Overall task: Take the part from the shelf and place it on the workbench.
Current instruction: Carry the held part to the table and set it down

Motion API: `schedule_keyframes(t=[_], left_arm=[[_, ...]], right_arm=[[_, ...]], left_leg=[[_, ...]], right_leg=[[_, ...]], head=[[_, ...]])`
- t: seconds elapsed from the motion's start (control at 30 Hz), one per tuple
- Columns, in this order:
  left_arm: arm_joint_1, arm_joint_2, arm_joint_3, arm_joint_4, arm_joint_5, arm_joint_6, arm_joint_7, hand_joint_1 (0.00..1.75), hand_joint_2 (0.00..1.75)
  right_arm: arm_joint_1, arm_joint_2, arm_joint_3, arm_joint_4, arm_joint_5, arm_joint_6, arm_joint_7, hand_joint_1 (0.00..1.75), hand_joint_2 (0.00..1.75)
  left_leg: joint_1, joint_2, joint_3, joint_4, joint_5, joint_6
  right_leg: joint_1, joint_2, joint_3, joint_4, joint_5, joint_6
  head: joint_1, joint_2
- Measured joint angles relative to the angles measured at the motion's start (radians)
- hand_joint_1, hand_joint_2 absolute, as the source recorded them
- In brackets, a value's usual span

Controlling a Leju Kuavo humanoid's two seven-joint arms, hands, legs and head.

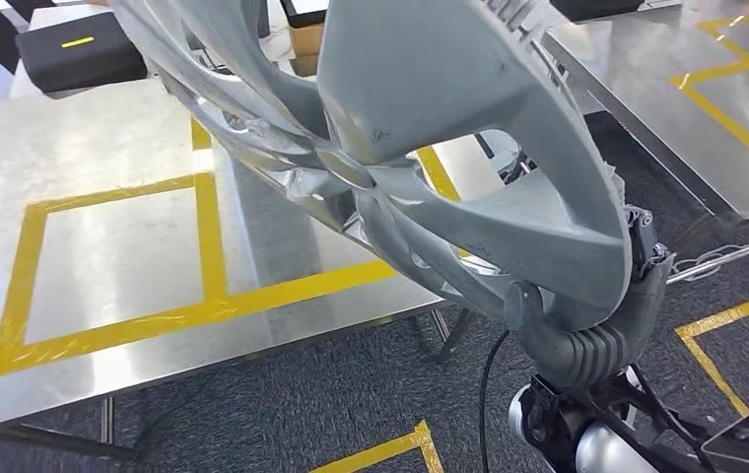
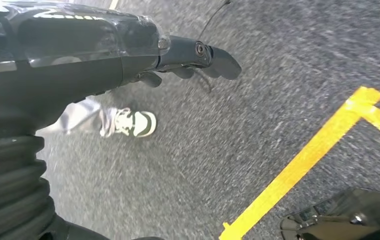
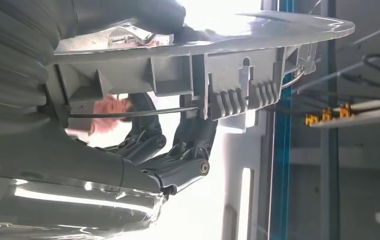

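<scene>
A large grey wheel-cover part with curved spokes is held up close to the head camera, over the near edge of the metal workbench. My right hand grips its lower rim from below, thumb on the front face. In the right wrist view the dark fingers curl around the part's ribbed rim. My left hand hangs over the carpet, its fingers loosely extended and holding nothing.
Yellow tape frames a square on the workbench. A second steel table with yellow tape stands at the right. A black case lies at the back left. Yellow floor lines cross the grey carpet. A person's shoe stands near my left hand.
</scene>
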Motion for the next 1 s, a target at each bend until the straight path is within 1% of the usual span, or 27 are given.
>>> schedule_keyframes(t=[0.03,0.07,0.1,0.13,0.17,0.2,0.23,0.27,0.3,0.33,0.37,0.4,0.43,0.47,0.5,0.53,0.57,0.6,0.63,0.67,0.7,0.73,0.77,0.8,0.83,0.9,1.0], left_arm=[[0.001,0.0,0.0,0.0,0.0,0.0,0.0,0.0,1.75],[0.001,-0.001,0.0,0.0,0.0,0.0,0.0,0.0,1.75],[0.001,-0.003,0.0,0.0,0.0,0.0,0.0,0.0,1.75],[0.001,-0.004,0.0,0.0,0.0,0.0,0.0,0.0,1.75],[0.0,-0.006,0.0,0.0,0.0,0.0,0.0,0.0,1.75],[0.001,-0.008,0.0,0.0,0.0,0.0,0.0,0.0,1.75],[0.002,-0.008,0.0,0.0,0.0,0.0,0.0,0.0,1.75],[0.004,-0.008,0.0,0.0,0.0,0.0,0.0,0.0,1.75],[0.005,-0.007,0.0,0.0,0.0,0.0,0.0,0.0,1.75],[0.005,-0.007,0.0,0.0,0.0,0.0,0.0,0.0,1.75],[0.004,-0.005,0.0,0.0,0.0,0.0,-0.001,0.0,1.75],[0.003,-0.005,0.0,0.0,0.0,0.0,-0.002,0.0,1.75],[0.002,-0.004,0.0,0.0,0.0,0.0,-0.002,0.0,1.75],[0.002,-0.004,0.0,0.0,0.0,0.0,-0.003,0.0,1.75],[0.003,-0.003,0.0,0.001,0.001,0.0,-0.003,0.0,1.75],[0.003,-0.003,0.0,0.001,0.003,0.0,-0.003,0.0,1.75],[0.003,-0.002,0.0,0.001,0.005,0.0,-0.003,0.0,1.75],[0.003,-0.002,0.0,0.001,0.008,0.0,-0.004,0.0,1.75],[0.003,-0.003,0.0,0.001,0.011,0.0,-0.005,0.0,1.75],[0.002,-0.004,0.0,0.001,0.013,0.0,-0.007,0.0,1.75],[0.002,-0.006,0.0,0.001,0.014,0.0,-0.008,0.0,1.75],[0.003,-0.008,0.0,0.001,0.015,0.0,-0.009,0.0,1.75],[0.003,-0.009,0.0,0.001,0.016,0.0,-0.009,0.0,1.75],[0.003,-0.01,0.0,0.002,0.016,0.0,-0.009,0.0,1.75],[0.003,-0.01,0.0,0.002,0.017,0.0,-0.009,0.0,1.75],[0.002,-0.011,0.0,0.003,0.025,-0.001,-0.009,0.0,1.75],[0.003,-0.012,0.004,0.004,0.075,-0.002,-0.018,0.0,1.75]], right_arm=[[0.0,0.0,0.0,0.002,0.0,0.001,0.001,1.75,1.75],[0.0,0.0,0.0,0.003,0.0,0.001,0.001,1.75,1.75],[-0.001,0.0,0.0,0.003,0.001,0.001,0.002,1.75,1.75],[-0.001,0.0,0.0,0.003,0.001,0.001,0.002,1.75,1.75],[-0.002,0.0,0.0,0.003,0.001,0.001,0.002,1.75,1.75],[-0.003,-0.001,0.0,0.003,0.001,0.002,0.002,1.75,1.75],[-0.004,-0.001,0.0,0.003,0.001,0.003,0.002,1.75,1.75],[-0.004,-0.001,0.0,0.003,0.001,0.004,0.002,1.75,1.75],[-0.005,-0.001,0.0,0.004,0.001,0.005,0.003,1.75,1.75],[-0.004,-0.001,0.0,0.005,0.0,0.005,0.003,1.75,1.75],[-0.004,-0.001,0.0,0.006,0.0,0.005,0.004,1.75,1.75],[-0.002,-0.001,0.0,0.007,0.0,0.003,0.004,1.75,1.75],[0.001,-0.001,-0.001,0.008,0.001,-0.001,0.004,1.75,1.75],[0.006,-0.001,-0.001,0.01,0.002,-0.006,0.006,1.75,1.75],[0.011,-0.001,0.0,0.012,0.004,-0.01,0.008,1.75,1.75],[0.017,-0.001,0.0,0.014,0.004,-0.012,0.013,1.75,1.75],[0.023,0.0,0.001,0.016,0.002,-0.012,0.019,1.75,1.75],[0.03,0.002,0.002,0.019,-0.002,-0.009,0.024,1.75,1.75],[0.036,0.003,0.003,0.024,-0.007,-0.006,0.027,1.75,1.75],[0.043,0.006,0.004,0.028,-0.01,-0.003,0.028,1.75,1.75],[0.048,0.007,0.006,0.033,-0.011,-0.001,0.026,1.75,1.75],[0.051,0.009,0.007,0.038,-0.012,0.001,0.024,1.75,1.75],[0.053,0.01,0.008,0.042,-0.012,0.002,0.022,1.75,1.75],[0.055,0.01,0.009,0.046,-0.013,0.003,0.02,1.75,1.75],[0.056,0.011,0.009,0.05,-0.015,0.005,0.02,1.75,1.75],[0.059,0.012,0.01,0.058,-0.033,0.02,0.036,1.75,1.75],[0.07,0.022,0.015,0.087,-0.076,0.067,0.071,1.75,1.75]], left_leg=[[-0.002,-0.015,0.001,0.0,0.001,0.001],[-0.004,-0.029,0.003,0.0,0.001,0.001],[-0.007,-0.042,0.003,0.001,0.003,0.0],[-0.008,-0.053,0.001,0.001,0.004,-0.002],[-0.007,-0.063,-0.003,0.002,0.007,-0.006],[-0.006,-0.072,-0.008,0.002,0.01,-0.011],[-0.004,-0.081,-0.013,0.001,0.014,-0.017],[-0.003,-0.074,-0.017,0.001,0.014,-0.022],[-0.006,-0.048,-0.023,0.009,0.006,-0.028],[-0.007,-0.016,-0.035,0.033,-0.013,-0.035],[-0.006,0.02,-0.054,0.076,-0.043,-0.041],[-0.002,0.041,-0.081,0.135,-0.077,-0.049],[0.003,0.044,-0.107,0.196,-0.106,-0.056],[0.008,0.042,-0.124,0.239,-0.12,-0.062],[0.013,0.041,-0.124,0.25,-0.115,-0.067],[0.016,0.04,-0.105,0.221,-0.092,-0.072],[0.02,0.041,-0.068,0.159,-0.059,-0.076],[0.021,0.043,-0.031,0.094,-0.037,-0.078],[0.021,0.045,-0.002,0.042,-0.021,-0.075],[0.02,0.047,0.014,0.011,-0.017,-0.067],[0.018,0.048,0.017,0.003,-0.022,-0.058],[0.017,0.048,0.017,0.001,-0.02,-0.05],[0.017,0.048,0.017,0.001,-0.02,-0.047],[0.017,0.048,0.018,0.0,-0.021,-0.045],[0.016,0.048,0.018,0.0,-0.021,-0.044],[0.013,0.047,0.019,0.0,-0.023,-0.038],[0.011,0.047,0.02,0.0,-0.025,-0.033]], right_leg=[[0.001,0.005,0.014,-0.035,0.032,-0.007],[0.002,0.017,0.039,-0.098,0.073,-0.016],[0.003,0.038,0.066,-0.163,0.107,-0.026],[0.003,0.055,0.088,-0.217,0.13,-0.034],[0.004,0.068,0.101,-0.252,0.139,-0.039],[0.005,0.071,0.106,-0.266,0.138,-0.041],[0.006,0.063,0.107,-0.275,0.139,-0.041],[0.005,0.052,0.11,-0.284,0.141,-0.04],[0.003,0.041,0.112,-0.294,0.146,-0.041],[0.001,0.031,0.115,-0.304,0.152,-0.042],[0.0,0.02,0.117,-0.31,0.156,-0.042],[0.0,0.012,0.118,-0.312,0.157,-0.044],[-0.001,0.002,0.117,-0.311,0.157,-0.044],[-0.001,-0.007,0.117,-0.311,0.157,-0.043],[-0.003,-0.014,0.117,-0.31,0.156,-0.041],[-0.005,-0.019,0.117,-0.308,0.154,-0.038],[-0.007,-0.023,0.118,-0.304,0.152,-0.034],[-0.008,-0.025,0.117,-0.3,0.148,-0.027],[-0.009,-0.025,0.116,-0.294,0.145,-0.02],[-0.008,-0.025,0.114,-0.29,0.142,-0.013],[-0.007,-0.025,0.112,-0.286,0.137,-0.014],[-0.006,-0.024,0.11,-0.283,0.136,-0.021],[-0.006,-0.023,0.11,-0.284,0.136,-0.031],[-0.005,-0.022,0.111,-0.284,0.136,-0.043],[-0.006,-0.021,0.112,-0.286,0.139,-0.05],[-0.007,-0.02,0.115,-0.29,0.14,-0.051],[-0.008,-0.02,0.119,-0.295,0.143,-0.048]], head=[[0.004,0.0],[0.008,0.0],[0.009,0.0],[0.01,0.0],[0.01,0.0],[0.01,0.0],[0.012,0.0],[0.013,0.0],[0.01,0.0],[0.005,0.0],[-0.002,0.0],[-0.009,0.0],[-0.014,0.0],[-0.018,0.0],[-0.022,0.0],[-0.025,0.0],[-0.028,0.0],[-0.031,0.0],[-0.034,0.0],[-0.036,0.0],[-0.037,0.0],[-0.034,0.0],[-0.03,0.0],[-0.026,0.0],[-0.022,0.0],[-0.014,0.0],[-0.005,0.0]])
